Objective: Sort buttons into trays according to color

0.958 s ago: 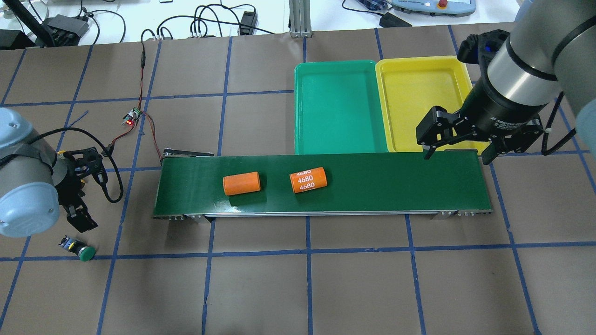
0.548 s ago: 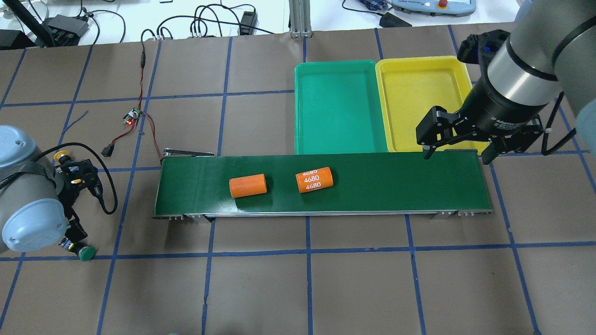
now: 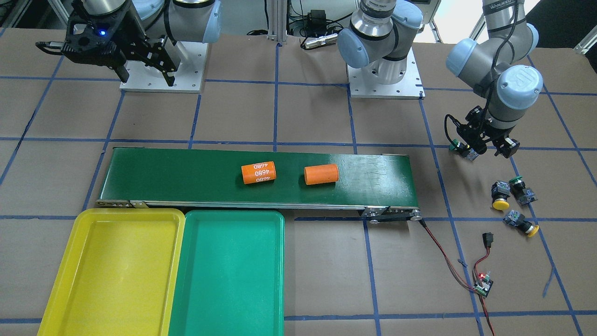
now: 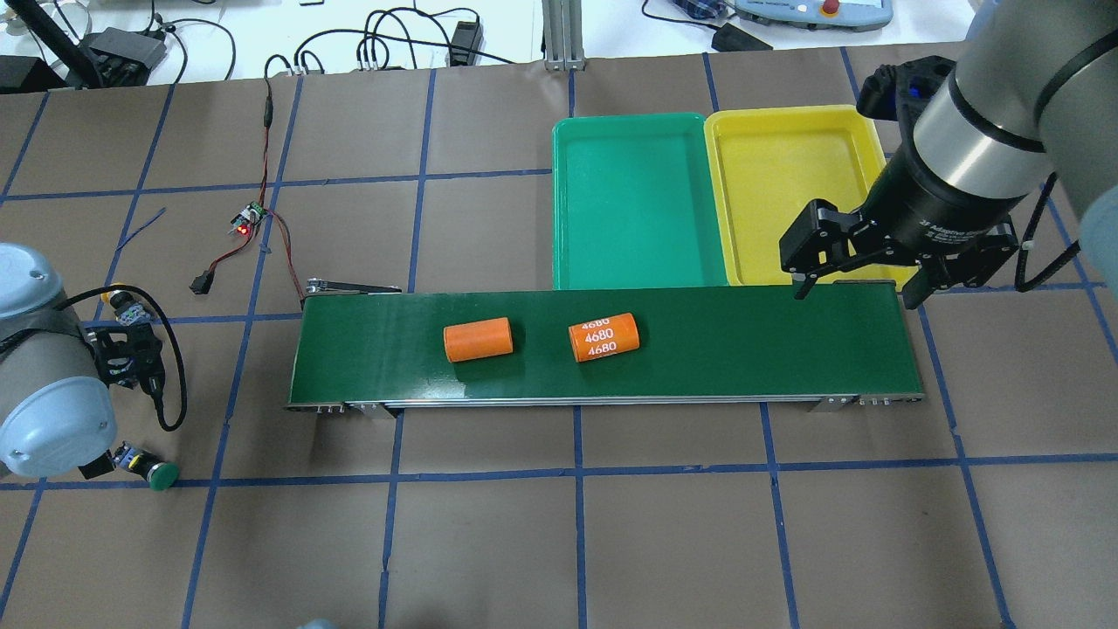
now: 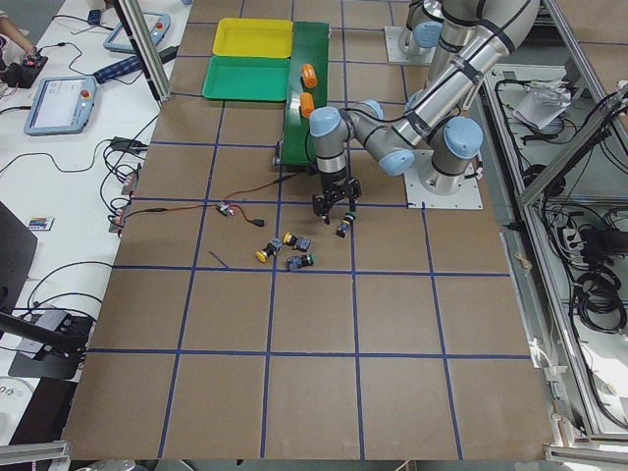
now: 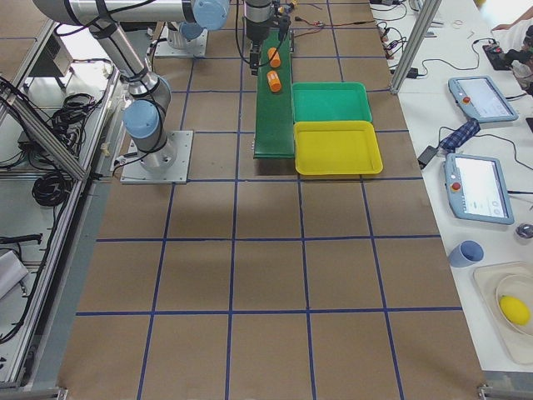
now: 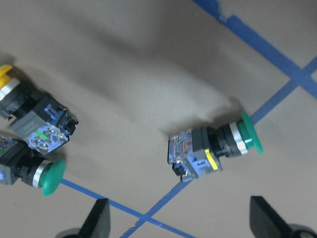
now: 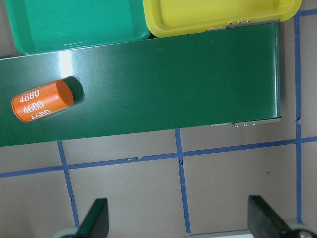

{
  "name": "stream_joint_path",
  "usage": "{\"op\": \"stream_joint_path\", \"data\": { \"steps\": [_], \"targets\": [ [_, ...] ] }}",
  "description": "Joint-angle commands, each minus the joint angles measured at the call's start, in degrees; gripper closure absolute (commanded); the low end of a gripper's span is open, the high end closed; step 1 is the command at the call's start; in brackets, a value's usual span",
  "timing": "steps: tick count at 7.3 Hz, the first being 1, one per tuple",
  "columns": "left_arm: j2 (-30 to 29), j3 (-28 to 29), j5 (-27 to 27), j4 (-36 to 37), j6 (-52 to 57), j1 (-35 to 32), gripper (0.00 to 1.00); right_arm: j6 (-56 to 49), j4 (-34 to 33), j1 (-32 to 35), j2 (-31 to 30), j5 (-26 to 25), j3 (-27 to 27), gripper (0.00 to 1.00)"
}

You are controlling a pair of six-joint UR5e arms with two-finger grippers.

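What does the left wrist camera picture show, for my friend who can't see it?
Three push buttons lie on their sides on a brown table crossed by blue tape: a green button near the middle, and a second green button and a yellow button at the left edge. The open end effector shows at the bottom edge, holding nothing.

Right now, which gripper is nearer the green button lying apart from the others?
Left. The left gripper hangs open just above that green button, off one end of the belt; the right gripper is over the belt's other end, by the yellow tray.
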Motion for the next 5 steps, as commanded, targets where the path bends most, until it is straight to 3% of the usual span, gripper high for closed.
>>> {"op": "stream_joint_path", "data": {
  "steps": [1,5],
  "targets": [
    [-1.2,-0.3,-5.0,-1.8,29.7,5.0,0.00,0.0,0.0,0.0,0.0,0.0,0.1,0.00],
    [-1.2,-2.7,-10.2,-1.4,45.7,5.5,0.00,0.0,0.0,0.0,0.0,0.0,0.0,0.00]
  ]
}}
